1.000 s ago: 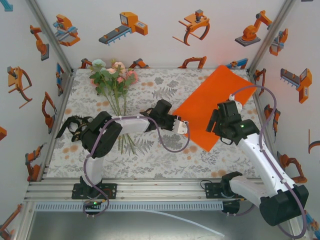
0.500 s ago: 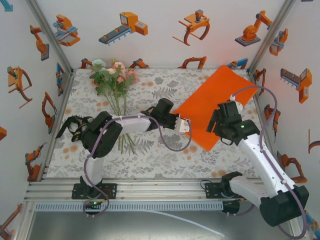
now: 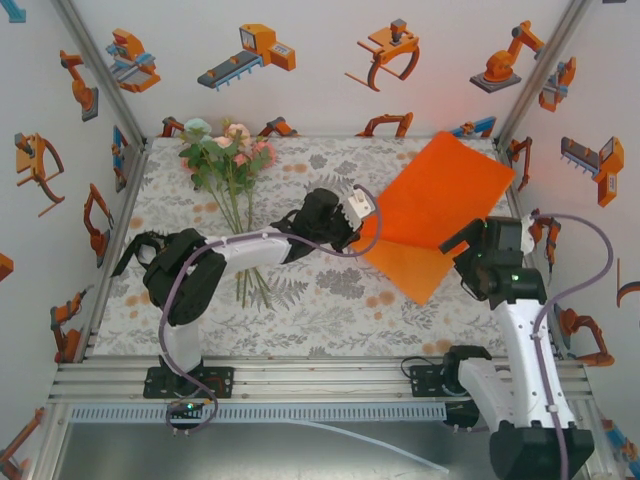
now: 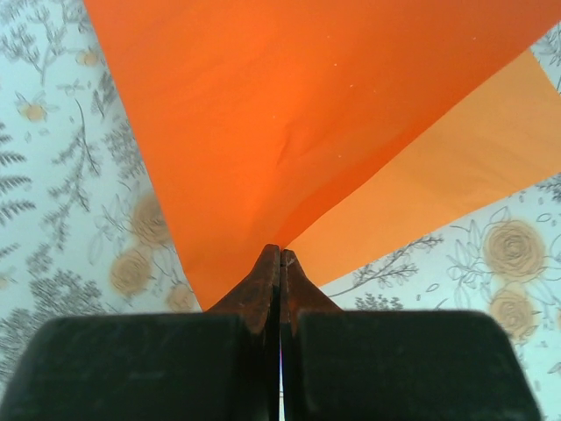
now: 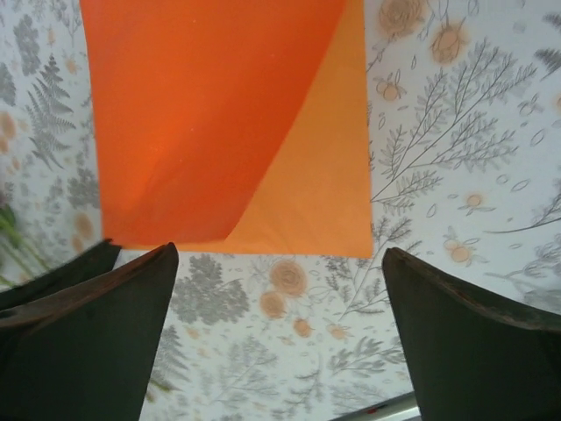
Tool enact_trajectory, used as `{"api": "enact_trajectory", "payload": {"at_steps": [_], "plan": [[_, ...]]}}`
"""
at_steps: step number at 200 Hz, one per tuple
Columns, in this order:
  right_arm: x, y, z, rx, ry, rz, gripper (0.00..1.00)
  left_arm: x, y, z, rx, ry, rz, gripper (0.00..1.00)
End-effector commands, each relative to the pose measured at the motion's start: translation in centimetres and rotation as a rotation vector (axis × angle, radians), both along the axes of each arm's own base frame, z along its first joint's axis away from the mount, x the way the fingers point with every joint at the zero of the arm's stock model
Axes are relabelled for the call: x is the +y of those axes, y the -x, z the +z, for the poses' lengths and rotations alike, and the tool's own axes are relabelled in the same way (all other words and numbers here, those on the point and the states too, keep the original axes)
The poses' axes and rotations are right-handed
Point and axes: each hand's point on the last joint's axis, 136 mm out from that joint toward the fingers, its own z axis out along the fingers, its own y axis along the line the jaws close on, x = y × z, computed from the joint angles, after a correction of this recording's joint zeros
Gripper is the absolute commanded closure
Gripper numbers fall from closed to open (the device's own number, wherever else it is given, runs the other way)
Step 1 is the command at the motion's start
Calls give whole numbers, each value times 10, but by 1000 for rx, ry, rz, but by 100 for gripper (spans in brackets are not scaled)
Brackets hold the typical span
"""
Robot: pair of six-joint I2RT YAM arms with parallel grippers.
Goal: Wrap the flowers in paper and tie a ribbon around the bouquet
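Pulling should be done slowly so the big orange paper sheet (image 3: 445, 190), lying on the right and pinched at its left corner by the left end effector (image 4: 280, 259), is not torn. The right end effector (image 5: 279, 254) is spread wide.

no readable text, labels, numbers or signs anywhere in view
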Motion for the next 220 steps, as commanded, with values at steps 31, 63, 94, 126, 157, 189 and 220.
{"api": "enact_trajectory", "payload": {"at_steps": [31, 63, 94, 126, 157, 189, 220], "plan": [[20, -45, -14, -196, -422, 24, 1, 1, 2, 26, 50, 119, 50, 100], [16, -61, -15, -255, -437, 37, 1, -1, 3, 27, 40, 116, 40, 100], [13, -63, -32, -246, -460, 6, 17, -1, 5, 27, 36, 131, 27, 100], [6, -71, -22, -278, -389, 36, 90, -1, 14, 31, 31, 166, -5, 100], [12, -61, 18, -228, -169, 173, 100, 0, 28, 42, 22, 245, -33, 79], [56, -46, 54, -93, 124, 449, 100, 35, 37, 84, 73, 354, 52, 7], [135, -47, 65, 63, 284, 784, 100, 99, 42, 120, 98, 371, 279, 0]]}}
